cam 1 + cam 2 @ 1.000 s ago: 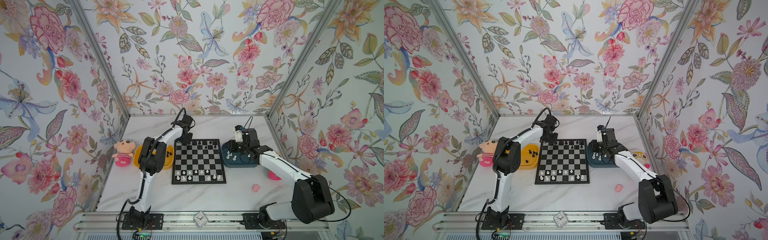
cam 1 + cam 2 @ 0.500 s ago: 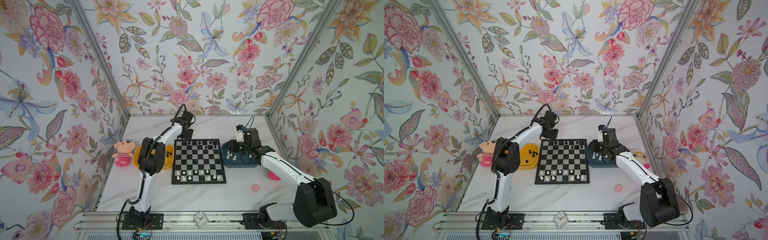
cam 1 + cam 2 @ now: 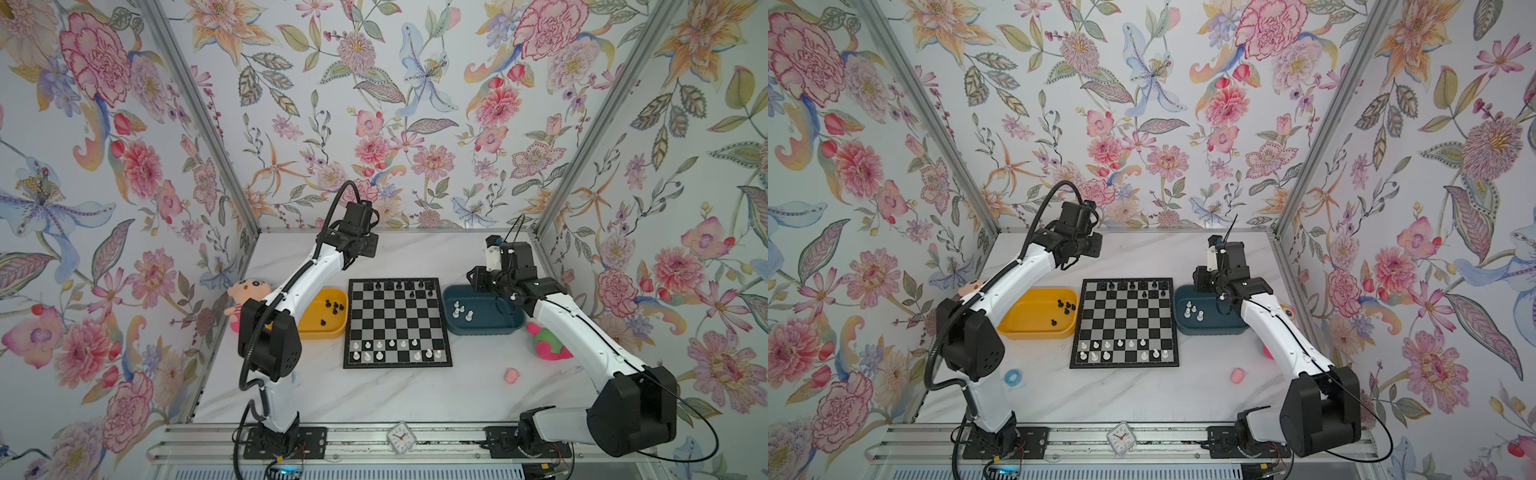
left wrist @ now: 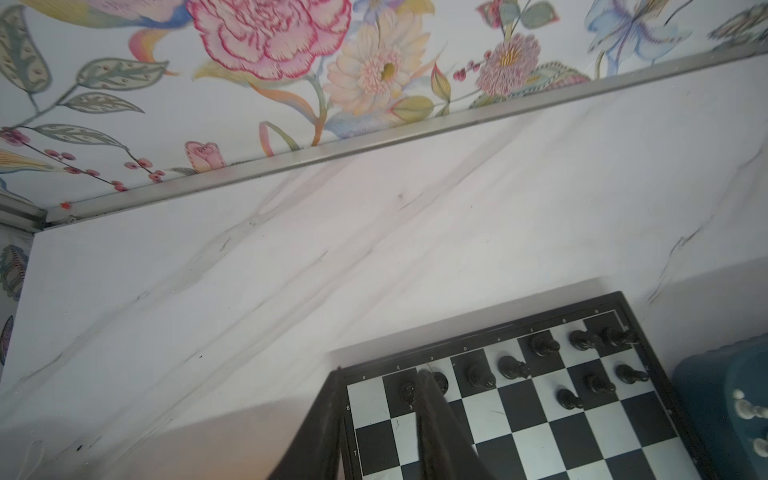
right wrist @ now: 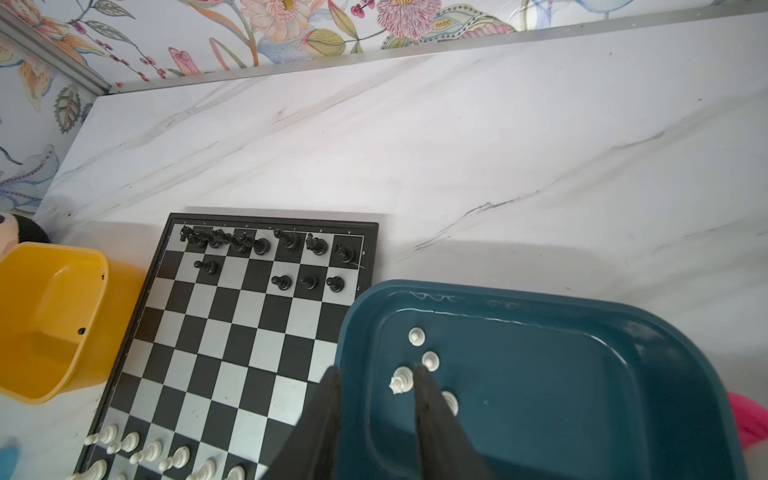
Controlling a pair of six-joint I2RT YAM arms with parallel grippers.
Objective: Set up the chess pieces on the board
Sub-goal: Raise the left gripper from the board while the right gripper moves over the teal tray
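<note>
Left claw (image 4: 380,374) farther from board (image 4: 525,440) now

- Bright, even light throughout; both top views sharp.
- Soft shadows lie on the worktop (image 4: 374,232) in wrist views.
- The left claw (image 4: 380,374) looks dark, blurred.

Floral wallpaper (image 3: 415,104), white marble tabletop (image 3: 415,395)

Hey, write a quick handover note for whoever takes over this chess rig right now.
Grippers: left gripper open, empty, above far left corner of chessboard; right gripper open, empty, over blue tray.
Done: placed black pieces stand on the far two rows, placed white pieces on the near two, both with gaps.
Left: spare black pieces in the yellow tray and spare white pieces in the blue tray need squares.
</note>
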